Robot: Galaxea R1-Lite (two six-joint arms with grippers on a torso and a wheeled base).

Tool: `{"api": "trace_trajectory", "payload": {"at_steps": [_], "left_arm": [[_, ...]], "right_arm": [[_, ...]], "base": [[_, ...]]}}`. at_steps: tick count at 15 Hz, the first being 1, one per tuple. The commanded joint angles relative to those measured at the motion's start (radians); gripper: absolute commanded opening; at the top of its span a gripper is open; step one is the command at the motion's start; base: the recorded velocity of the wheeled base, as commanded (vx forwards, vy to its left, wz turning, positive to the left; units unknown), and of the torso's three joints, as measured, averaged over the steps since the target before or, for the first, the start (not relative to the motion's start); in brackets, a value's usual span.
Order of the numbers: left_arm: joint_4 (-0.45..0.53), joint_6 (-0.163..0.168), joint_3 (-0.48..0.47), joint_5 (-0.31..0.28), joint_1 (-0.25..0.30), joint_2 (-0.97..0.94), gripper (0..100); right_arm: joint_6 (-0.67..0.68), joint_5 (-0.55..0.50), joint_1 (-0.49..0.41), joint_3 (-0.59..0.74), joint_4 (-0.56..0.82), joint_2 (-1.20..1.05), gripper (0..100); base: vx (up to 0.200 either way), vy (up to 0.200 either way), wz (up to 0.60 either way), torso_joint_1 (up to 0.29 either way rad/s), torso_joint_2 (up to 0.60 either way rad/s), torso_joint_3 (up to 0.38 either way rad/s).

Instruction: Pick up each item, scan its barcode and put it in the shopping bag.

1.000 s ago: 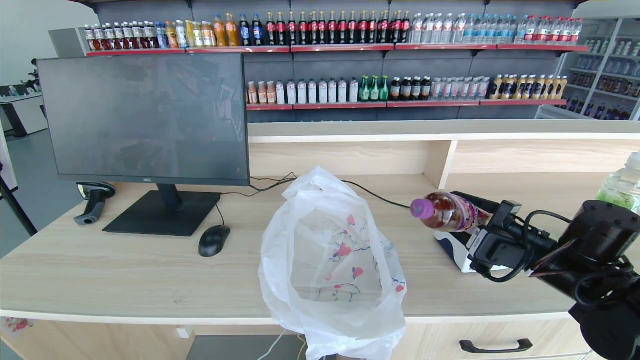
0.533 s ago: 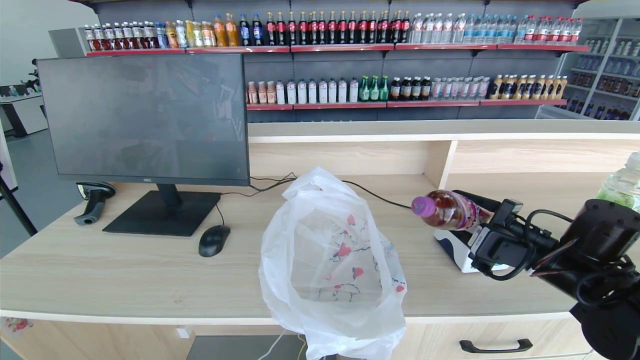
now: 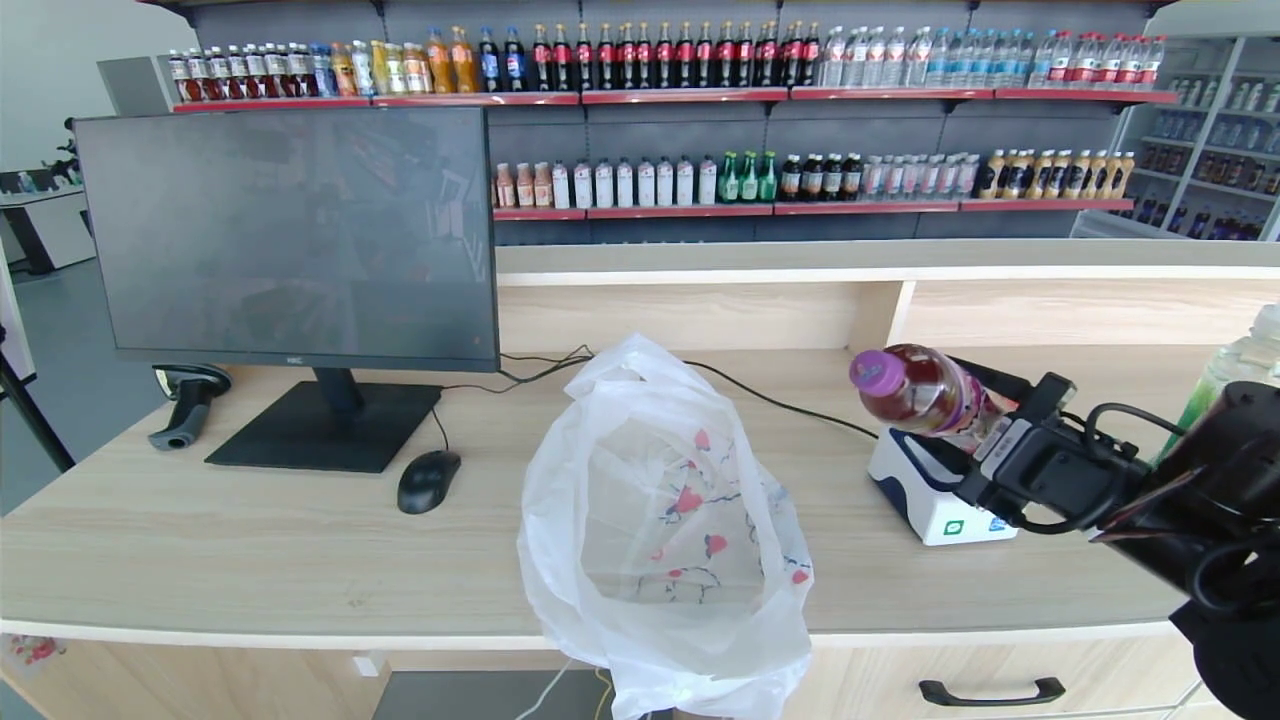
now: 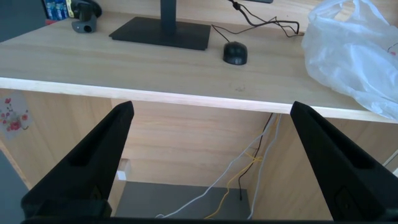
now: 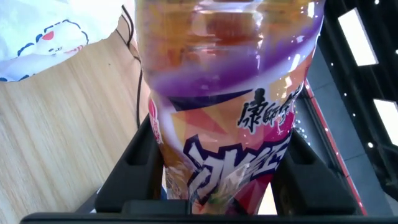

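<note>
In the right middle of the head view, the right gripper (image 3: 985, 430) is clamped around the lower body of a purple-capped drink bottle (image 3: 915, 390). The bottle is held on its side, cap pointing toward the frame's centre, just above the white and navy desktop barcode scanner (image 3: 925, 490). This pose probably presents the label to the scanner's window for a read. The white plastic shopping bag (image 3: 650, 520) stands open-mouthed at lower centre, near the scanner, likely so the drop is a short carry. The left gripper (image 4: 208, 162) hangs in front of the counter's (image 4: 124, 68) front edge with its fingers spread wide and nothing between them, apparently kept clear of the work. The barcode itself cannot be made out: the wrist view crops the label, and the bottle and gripper hide much of the scanner's window. A green-labelled bottle (image 3: 1235, 375) is cut off at the right edge.
</note>
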Motion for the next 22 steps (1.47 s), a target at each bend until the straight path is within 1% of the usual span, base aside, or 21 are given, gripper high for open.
{"api": "trace_trajectory", "payload": {"at_steps": [1, 2, 4, 6, 7, 9, 12, 13, 14, 16, 17, 18, 19, 22], "left_arm": [[-0.001, -0.001, 0.000, 0.000, 0.000, 0.000, 100], [-0.001, -0.001, 0.000, 0.000, 0.000, 0.000, 100], [-0.001, -0.001, 0.000, 0.000, 0.000, 0.000, 100], [0.000, -0.001, 0.000, 0.000, 0.000, 0.000, 100], [-0.001, -0.001, 0.000, 0.000, 0.000, 0.000, 100], [-0.001, 0.001, 0.000, -0.001, 0.000, 0.000, 100], [0.000, 0.001, 0.000, -0.001, 0.000, 0.000, 100], [0.000, 0.001, 0.000, 0.000, 0.000, 0.000, 100], [0.000, 0.001, 0.000, 0.000, 0.000, 0.000, 100], [0.000, 0.002, 0.000, 0.000, 0.000, 0.000, 100], [0.000, 0.002, 0.000, 0.000, 0.000, 0.000, 100], [0.000, 0.001, 0.000, 0.000, 0.000, 0.000, 100], [0.000, 0.001, 0.000, 0.000, 0.000, 0.000, 100], [0.000, 0.002, 0.000, -0.001, 0.000, 0.000, 100]], "right_arm": [[0.026, 0.000, 0.004, -0.001, -0.001, -0.033, 0], [0.069, 0.000, 0.007, -0.001, -0.001, -0.057, 0], [0.089, -0.001, 0.010, -0.007, -0.001, -0.074, 0], [0.159, -0.010, 0.020, -0.028, -0.001, -0.103, 0], [0.186, -0.049, 0.035, -0.030, -0.001, -0.128, 0], [0.268, -0.172, 0.102, -0.018, -0.001, -0.162, 0], [0.348, -0.314, 0.191, 0.036, -0.001, -0.227, 0], [0.402, -0.420, 0.254, 0.037, -0.001, -0.260, 0], [0.474, -0.492, 0.311, 0.039, -0.001, -0.264, 0], [0.568, -0.635, 0.415, 0.050, -0.001, -0.290, 0], [0.606, -0.676, 0.440, 0.059, -0.001, -0.297, 0], [0.632, -0.693, 0.441, 0.074, -0.001, -0.315, 0], [0.632, -0.693, 0.441, 0.074, -0.001, -0.315, 0], [0.755, -0.696, 0.441, 0.082, -0.001, -0.332, 0]], "base": [[0.000, 0.000, 0.00, 0.000, 0.00, 0.000], [0.000, 0.000, 0.00, 0.000, 0.00, 0.000], [0.000, 0.000, 0.00, 0.000, 0.00, 0.000], [0.000, 0.000, 0.00, 0.000, 0.00, 0.000], [0.000, 0.000, 0.00, 0.000, 0.00, 0.000], [0.000, 0.000, 0.00, 0.000, 0.00, 0.000], [0.000, 0.000, 0.00, 0.000, 0.00, 0.000], [0.000, 0.000, 0.00, 0.000, 0.00, 0.000], [0.000, 0.000, 0.00, 0.000, 0.00, 0.000], [0.000, 0.000, 0.00, 0.000, 0.00, 0.000], [0.000, 0.000, 0.00, 0.000, 0.00, 0.000], [0.000, 0.000, 0.00, 0.000, 0.00, 0.000], [0.000, 0.000, 0.00, 0.000, 0.00, 0.000], [0.000, 0.000, 0.00, 0.000, 0.00, 0.000]]}}
